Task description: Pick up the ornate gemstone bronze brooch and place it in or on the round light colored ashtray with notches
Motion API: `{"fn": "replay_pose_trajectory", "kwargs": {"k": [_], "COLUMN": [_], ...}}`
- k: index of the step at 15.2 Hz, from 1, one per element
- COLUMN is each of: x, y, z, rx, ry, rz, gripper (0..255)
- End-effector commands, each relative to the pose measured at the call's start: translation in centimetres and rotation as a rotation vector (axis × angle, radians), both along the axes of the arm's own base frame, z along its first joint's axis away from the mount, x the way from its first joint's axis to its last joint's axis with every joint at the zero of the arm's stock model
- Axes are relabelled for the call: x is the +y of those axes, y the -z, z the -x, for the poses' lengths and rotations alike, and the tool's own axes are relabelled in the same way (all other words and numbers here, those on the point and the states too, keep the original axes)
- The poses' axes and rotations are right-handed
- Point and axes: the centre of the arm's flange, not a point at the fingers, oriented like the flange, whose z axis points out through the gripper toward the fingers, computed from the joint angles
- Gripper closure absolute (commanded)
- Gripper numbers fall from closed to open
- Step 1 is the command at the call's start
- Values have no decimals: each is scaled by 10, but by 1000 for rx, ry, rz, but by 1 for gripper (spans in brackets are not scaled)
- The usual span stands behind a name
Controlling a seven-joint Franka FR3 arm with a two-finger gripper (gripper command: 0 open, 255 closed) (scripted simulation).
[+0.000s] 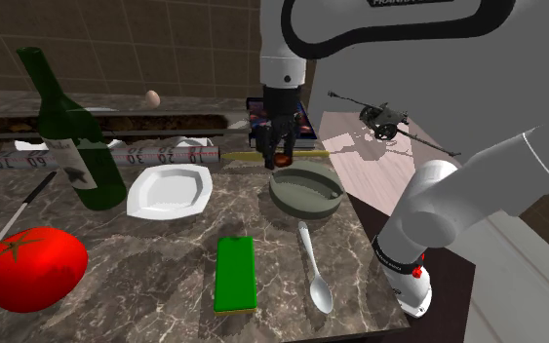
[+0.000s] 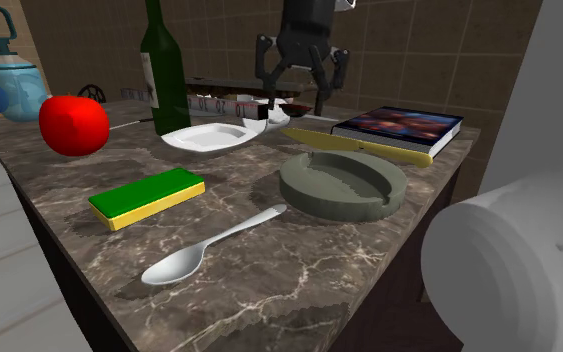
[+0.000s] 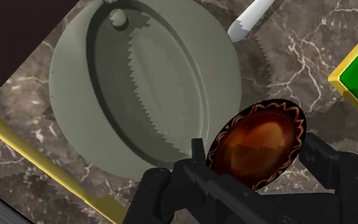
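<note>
We hold the brooch (image 3: 258, 146) near the ashtray (image 3: 75, 83)
Gripper (image 3: 257, 159) fingers (image 3: 329, 164) pinch it; we'd centre over the ashtray, go low, then release.

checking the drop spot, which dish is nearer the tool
The round grey-green ashtray, nearly under the tool holding the brooch; the white plate lies farther off, beside the bottle.

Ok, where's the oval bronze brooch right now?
The oval amber-and-bronze brooch is clasped in the black claw, over the marble counter, between the round grey-green notched ashtray and the dark book in the shoulder view.
</note>
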Motion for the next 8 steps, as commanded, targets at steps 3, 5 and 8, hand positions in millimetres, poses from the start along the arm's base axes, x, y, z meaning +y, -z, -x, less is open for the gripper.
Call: {"fn": "replay_pose_trajectory", "kwargs": {"k": [3,5,8], "x": [-47,-71,-71], "y": [-3,-4,12], "z": [29,46,46], "rx": [0,0,0], "ry": [-1,-1,-1], "rz": [-1,-1,-1], "gripper": [255,255,255]}}
